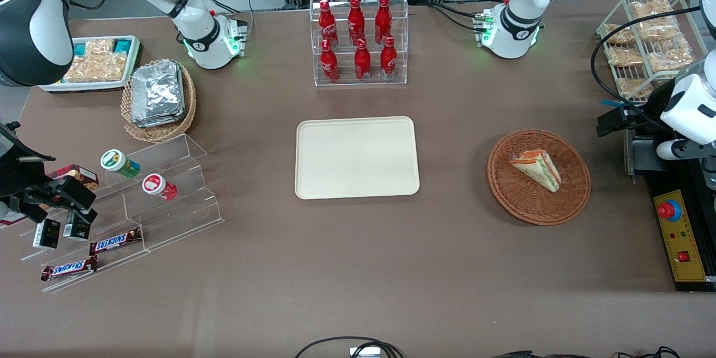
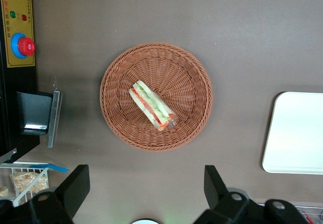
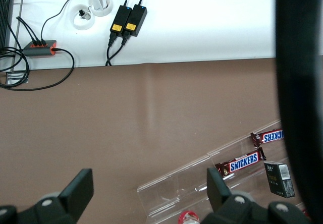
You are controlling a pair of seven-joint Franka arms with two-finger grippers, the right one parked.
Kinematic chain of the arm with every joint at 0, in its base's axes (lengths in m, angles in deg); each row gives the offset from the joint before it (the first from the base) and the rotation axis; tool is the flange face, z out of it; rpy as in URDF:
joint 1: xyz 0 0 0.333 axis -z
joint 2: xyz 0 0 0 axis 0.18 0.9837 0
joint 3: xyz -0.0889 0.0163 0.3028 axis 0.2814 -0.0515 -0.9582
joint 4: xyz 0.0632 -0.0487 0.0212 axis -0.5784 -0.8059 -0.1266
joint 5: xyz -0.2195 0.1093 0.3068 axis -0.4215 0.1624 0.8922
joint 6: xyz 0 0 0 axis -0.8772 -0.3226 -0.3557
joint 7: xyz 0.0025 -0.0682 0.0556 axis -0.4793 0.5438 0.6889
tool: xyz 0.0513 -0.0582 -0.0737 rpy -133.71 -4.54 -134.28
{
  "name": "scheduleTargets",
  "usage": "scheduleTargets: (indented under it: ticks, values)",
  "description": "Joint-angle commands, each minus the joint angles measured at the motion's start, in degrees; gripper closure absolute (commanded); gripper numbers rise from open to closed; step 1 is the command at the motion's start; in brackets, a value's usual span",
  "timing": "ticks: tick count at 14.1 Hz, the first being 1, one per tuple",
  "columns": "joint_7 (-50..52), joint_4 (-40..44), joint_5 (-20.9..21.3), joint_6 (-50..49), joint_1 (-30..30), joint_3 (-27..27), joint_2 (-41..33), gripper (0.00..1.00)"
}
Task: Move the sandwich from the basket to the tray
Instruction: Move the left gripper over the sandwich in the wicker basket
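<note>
Surface (image 1: 358,268), brown, carrying the following as the front camera sees it. White tray of snack packs (image 1: 95,64) sitting toward the parked arm's end, with a tan wicker basket of foil packs (image 1: 159,98) just beside it. Clear stepped stand (image 1: 168,179) lying nearer the camera than those, holding two small jars (image 1: 120,163) and chocolate bars (image 1: 114,241). Clear rack of red bottles (image 1: 358,39) standing mid-table, farther from the camera than the tray (image 1: 357,158). Tray, cream, rectangular, lying flat at the centre with nothing on it. Basket (image 1: 538,177), round, reddish-brown wicker, resting well apart from the tray toward the working arm's end. Sandwich (image 1: 537,169), triangular wedge with green and orange-red layers, lying inside the basket near its middle, touching the weave. Wire rack of bagged snacks (image 1: 649,39) standing at the working arm's end, farther from the camera than the basket. Black control box with a red button (image 1: 679,235) sitting nearer the camera there. Gripper (image 2: 144,191) hanging high above the surface beside the basket, its fingers (image 2: 75,186) standing wide apart and holding nothing.
</note>
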Motion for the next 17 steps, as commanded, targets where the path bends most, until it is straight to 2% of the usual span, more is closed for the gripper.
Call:
scheduleTargets:
  ticks: [1, 6, 9, 17]
  values:
    - [-0.6, -0.2, -0.7, -1.1, 0.2, -0.3, -0.8, 0.00]
    - [0.3, -0.7, -0.1, -1.1, 0.3, -0.3, -0.2, 0.00]
    - [2.6, -4.4, -0.1, 0.9, 0.6, -0.2, 0.0, 0.00]
    - [9.1, -23.8, -0.1, 18.1, 0.5, -0.2, -4.9, 0.00]
